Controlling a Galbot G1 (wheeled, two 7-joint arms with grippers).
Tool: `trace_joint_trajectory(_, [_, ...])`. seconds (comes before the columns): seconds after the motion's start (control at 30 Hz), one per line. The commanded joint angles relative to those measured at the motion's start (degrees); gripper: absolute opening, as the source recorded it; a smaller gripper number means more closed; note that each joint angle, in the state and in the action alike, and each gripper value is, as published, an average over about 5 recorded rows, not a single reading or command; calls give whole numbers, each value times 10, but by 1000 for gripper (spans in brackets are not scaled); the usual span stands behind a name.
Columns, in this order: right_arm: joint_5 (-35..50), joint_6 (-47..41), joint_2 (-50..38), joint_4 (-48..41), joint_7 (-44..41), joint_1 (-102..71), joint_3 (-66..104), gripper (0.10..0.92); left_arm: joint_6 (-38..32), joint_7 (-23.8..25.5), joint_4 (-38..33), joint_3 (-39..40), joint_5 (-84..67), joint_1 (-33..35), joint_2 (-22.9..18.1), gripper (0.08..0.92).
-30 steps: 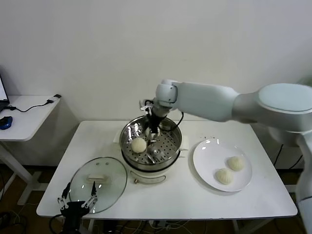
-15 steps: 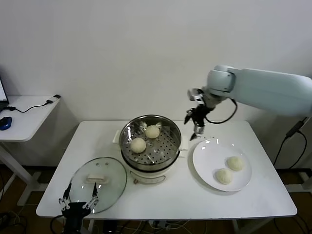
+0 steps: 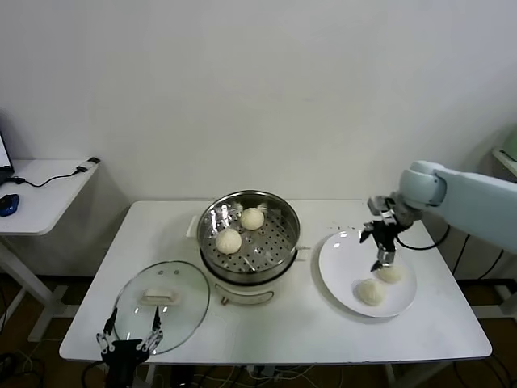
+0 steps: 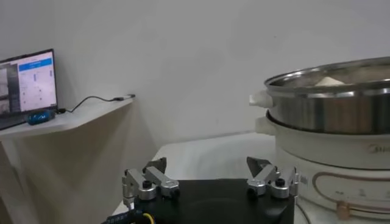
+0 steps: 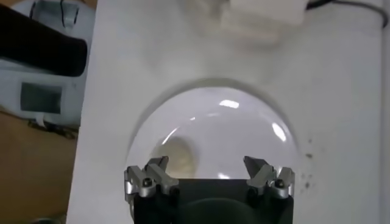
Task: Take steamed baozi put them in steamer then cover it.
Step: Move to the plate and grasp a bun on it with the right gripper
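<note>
Now right pincer (image 3: 380,250), jaws apart and empty, hovers over plate (image 3: 339,279) just above two baozi (image 3: 371,292); two more sit in steamer (image 3: 250,234). Next: drop, clamp one. Left pincer (image 3: 128,343) parked apart by lid (image 3: 161,305) at tabletop (image 3: 283,323) edge.

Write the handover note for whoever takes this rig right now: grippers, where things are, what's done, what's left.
Right gripper: open, empty, just above the plate by the far bun.
Left gripper: open, idle at the table's near left edge, by the glass lid.
Done: two buns are in the steamer.
Left: move the two plate buns, near one included, then put the lid on the steamer.
</note>
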Motion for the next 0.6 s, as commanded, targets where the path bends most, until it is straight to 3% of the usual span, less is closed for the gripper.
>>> trace_joint_trajectory(0.03, [-94,4,-27,-25,1,-163,106,823,1,0,3,-1,4,0,-2,823])
trace_joint_trajectory(0.6, [-100,5,32,-72,7,-194,131,823,-1,-1,12,-4,6,0,-5,823])
